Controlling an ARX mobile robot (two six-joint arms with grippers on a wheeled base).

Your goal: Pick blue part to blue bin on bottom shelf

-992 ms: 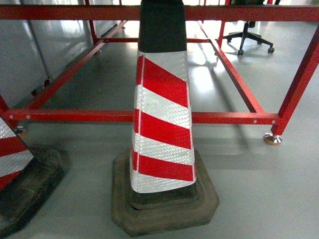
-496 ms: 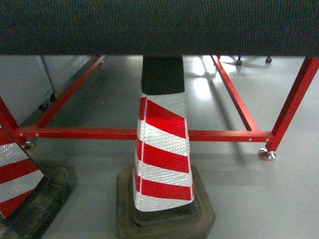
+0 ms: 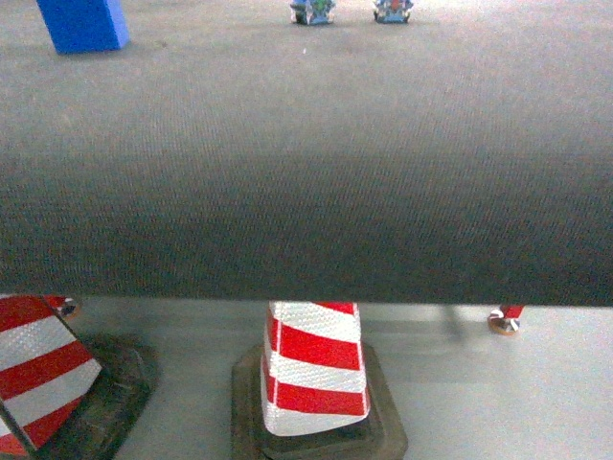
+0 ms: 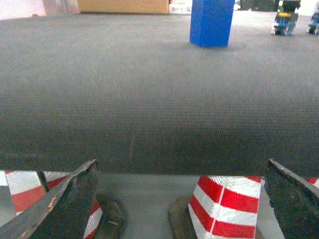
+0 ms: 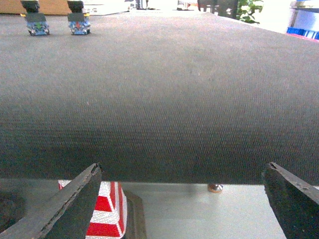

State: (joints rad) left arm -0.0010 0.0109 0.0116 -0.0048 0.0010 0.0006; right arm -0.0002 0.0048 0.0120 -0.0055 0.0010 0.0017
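While both tools — left (image 4: 182, 199), right (image 5: 182, 199) — hang spread and empty at the bench (image 3: 306, 192) edge, two small parts (image 5: 37, 24) well beyond.

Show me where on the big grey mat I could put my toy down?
Most of the grey mat is bare: the whole wide stretch from its near edge up to the blue block at far left and the two small parts at far middle. Only that far edge is crowded.

block (image 3: 83, 23) far-left on mat (image 3: 306, 172) | two parts (image 3: 313, 11) far-centre | cone (image 3: 314, 369) below — front
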